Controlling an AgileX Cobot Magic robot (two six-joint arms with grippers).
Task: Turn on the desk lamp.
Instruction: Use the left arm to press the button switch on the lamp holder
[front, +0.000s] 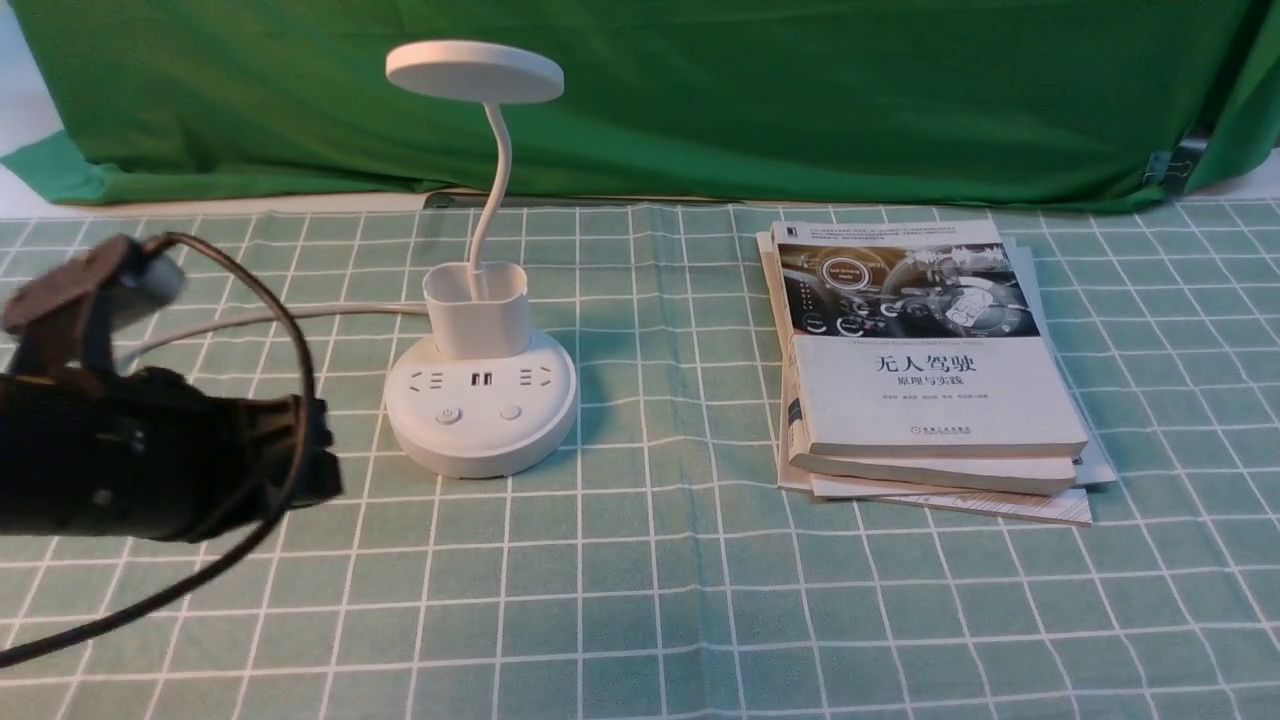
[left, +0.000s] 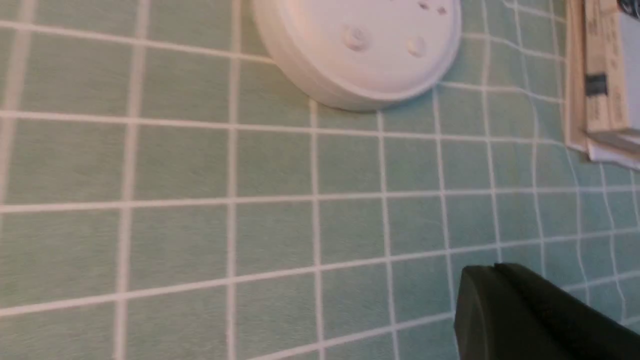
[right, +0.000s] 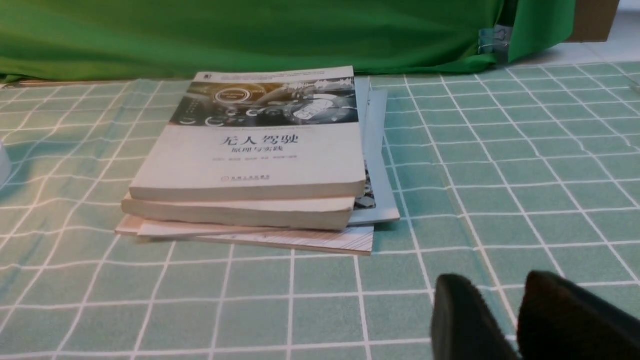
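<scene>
Lamp (front: 482, 400) placed L of books (front: 940, 390), buttons facing robot, presumably for access. L pincer (left: 500, 270) held closed, prob. for pressing; R pincer (right: 487, 310) parted slightly, unused.

White plastic desk lamp with flat disc head, curved gooseneck, round socketed base (front: 480, 400) stands upright on green-and-white checked worktop (front: 640, 600).
</scene>
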